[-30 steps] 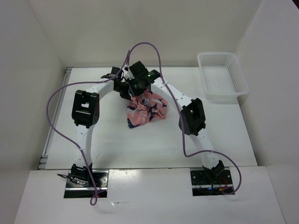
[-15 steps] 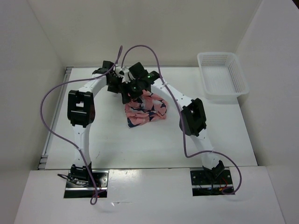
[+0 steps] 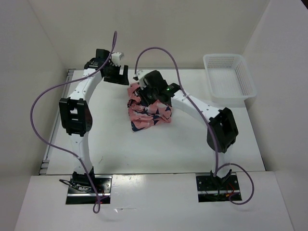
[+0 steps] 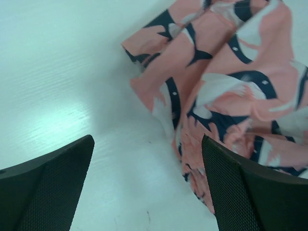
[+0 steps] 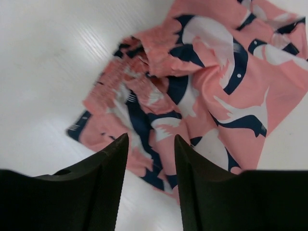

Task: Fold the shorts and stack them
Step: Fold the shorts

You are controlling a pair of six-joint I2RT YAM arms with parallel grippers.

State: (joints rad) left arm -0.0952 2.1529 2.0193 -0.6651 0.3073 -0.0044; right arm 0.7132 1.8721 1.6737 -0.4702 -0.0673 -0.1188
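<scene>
The salmon-pink shorts (image 3: 147, 109) with a navy and white print lie in a crumpled heap at the middle back of the table. My left gripper (image 3: 117, 74) is wide open behind and to the left of the heap, apart from it. In the left wrist view the shorts (image 4: 226, 82) lie ahead and to the right of that gripper (image 4: 147, 139), with bare table between its fingers. My right gripper (image 3: 144, 91) hovers over the back edge of the heap. In the right wrist view that gripper (image 5: 151, 139) is open, with the shorts (image 5: 202, 96) below and nothing pinched.
A white mesh basket (image 3: 241, 77) stands at the back right corner of the table. White walls close in the table on the left, back and right. Purple cables loop above both arms.
Both grippers have opened and let go of the shorts, which dropped into a heap. The left arm has drawn back to the far left. The right gripper has shifted slightly right above the cloth.
</scene>
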